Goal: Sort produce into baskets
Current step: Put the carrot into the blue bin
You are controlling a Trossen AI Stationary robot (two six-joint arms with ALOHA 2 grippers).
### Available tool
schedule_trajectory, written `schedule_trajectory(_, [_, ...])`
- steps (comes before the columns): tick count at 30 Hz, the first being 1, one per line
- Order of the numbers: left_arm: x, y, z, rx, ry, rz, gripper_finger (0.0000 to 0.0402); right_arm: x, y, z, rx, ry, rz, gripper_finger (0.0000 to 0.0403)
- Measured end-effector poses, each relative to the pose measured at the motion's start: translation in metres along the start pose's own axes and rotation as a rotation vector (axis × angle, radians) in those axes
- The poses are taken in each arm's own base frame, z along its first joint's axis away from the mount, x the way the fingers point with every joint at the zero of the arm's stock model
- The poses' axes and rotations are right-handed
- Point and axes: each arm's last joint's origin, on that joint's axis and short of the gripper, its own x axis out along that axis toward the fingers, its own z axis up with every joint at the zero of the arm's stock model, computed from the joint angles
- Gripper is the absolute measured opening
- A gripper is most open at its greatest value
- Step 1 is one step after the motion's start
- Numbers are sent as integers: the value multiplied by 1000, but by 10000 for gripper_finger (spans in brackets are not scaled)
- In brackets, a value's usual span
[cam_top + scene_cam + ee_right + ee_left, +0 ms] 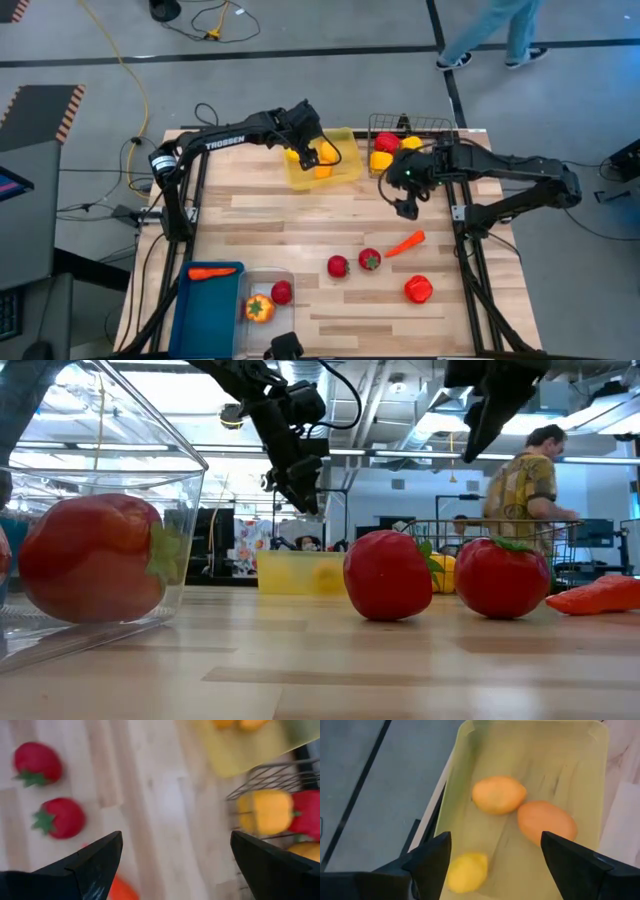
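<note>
My left gripper (pixel 308 152) hangs open over the yellow tray (pixel 345 172) at the table's far edge. Three lemons lie in the tray under it: an orange-yellow one (pixel 498 794), an orange one (pixel 546 821) and a yellow one (pixel 467 872). My right gripper (pixel 405 197) is open above bare table beside the wire basket (pixel 440 124), which holds two yellow peppers (pixel 266 810) and a red pepper (pixel 307 812). Two tomatoes (pixel 338 266) (pixel 370 260), a carrot (pixel 405 243) and a red pepper (pixel 418 289) lie loose on the table.
At the near left stand a blue bin (pixel 195 315) holding a carrot (pixel 210 272) and a clear bin (pixel 285 275) holding a tomato (pixel 282 292) and an orange-yellow pepper (pixel 258 309). A person (pixel 530 480) stands in the room beyond the table.
</note>
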Motion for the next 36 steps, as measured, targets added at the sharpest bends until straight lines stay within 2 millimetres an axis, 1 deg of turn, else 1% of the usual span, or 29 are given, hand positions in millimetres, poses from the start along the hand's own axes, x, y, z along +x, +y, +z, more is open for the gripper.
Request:
schedule_trajectory(8, [0, -3, 1, 1, -3, -4, 295, -3, 27, -8, -22, 53, 70, 398])
schedule_trajectory(12, [-1, -8, 2, 36, -6, -11, 295, -2, 41, -14, -37, 86, 91, 398])
schedule_trajectory(17, [-2, -16, 3, 66, -10, -21, 295, 19, 54, -35, -62, 187, 90, 392])
schedule_trajectory(21, [-3, -20, 4, 75, -13, -27, 295, 37, 60, -54, -74, 273, 75, 385])
schedule_trajectory(28, [-4, -24, 4, 82, -15, -31, 295, 58, 62, -78, -89, 368, 48, 371])
schedule_trajectory(36, [-5, -29, 5, 92, -18, -39, 295, 86, 61, -102, -93, 404, 43, 350])
